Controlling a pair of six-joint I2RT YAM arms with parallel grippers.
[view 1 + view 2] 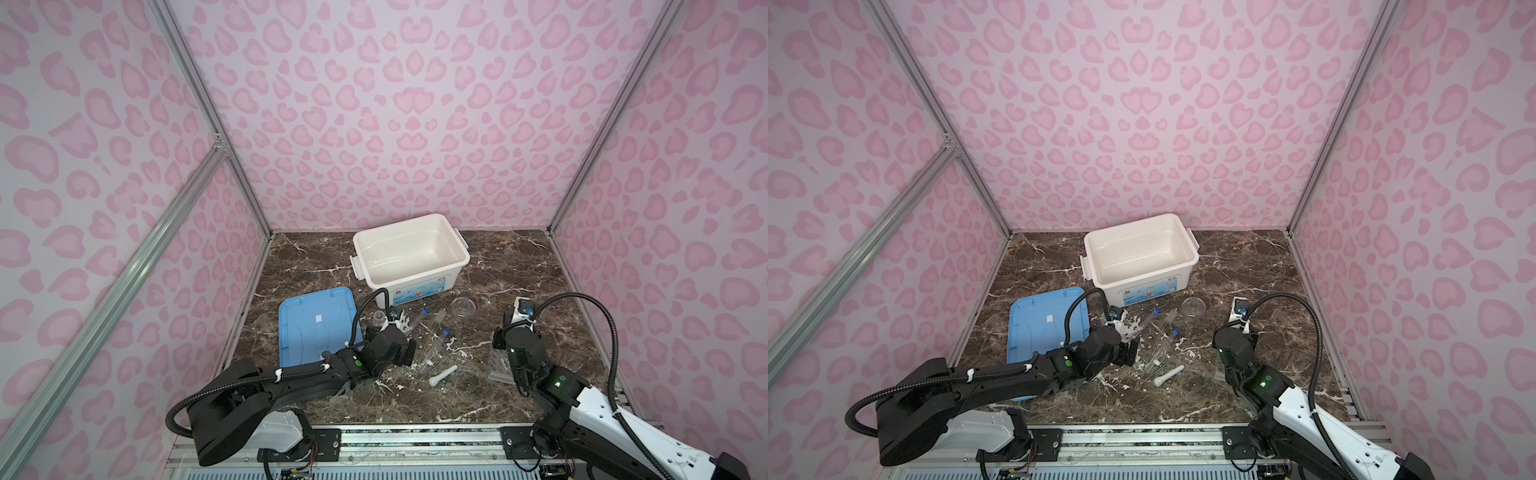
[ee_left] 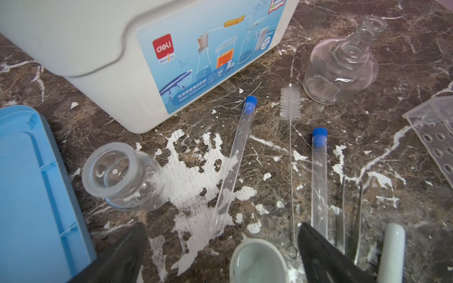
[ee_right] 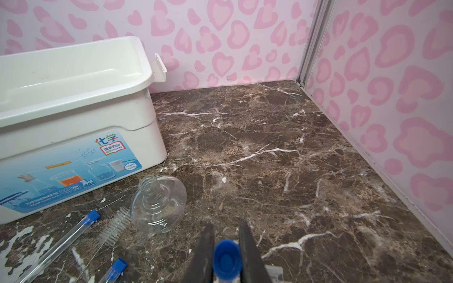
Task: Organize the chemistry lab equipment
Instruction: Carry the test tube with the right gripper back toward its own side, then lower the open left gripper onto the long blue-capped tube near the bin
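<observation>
Pinched by the right end effector point(image 3: 226, 231), a smooth, clear blue-capped test tube point(image 3: 226, 257) could slip free; left end effector point(image 2: 220, 229) stands spread.

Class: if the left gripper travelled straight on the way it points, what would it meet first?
Probably the small white mortar bowl, just ahead of the open left gripper between its jaws; a blue-capped test tube lies beyond, though depth is unclear.
</observation>
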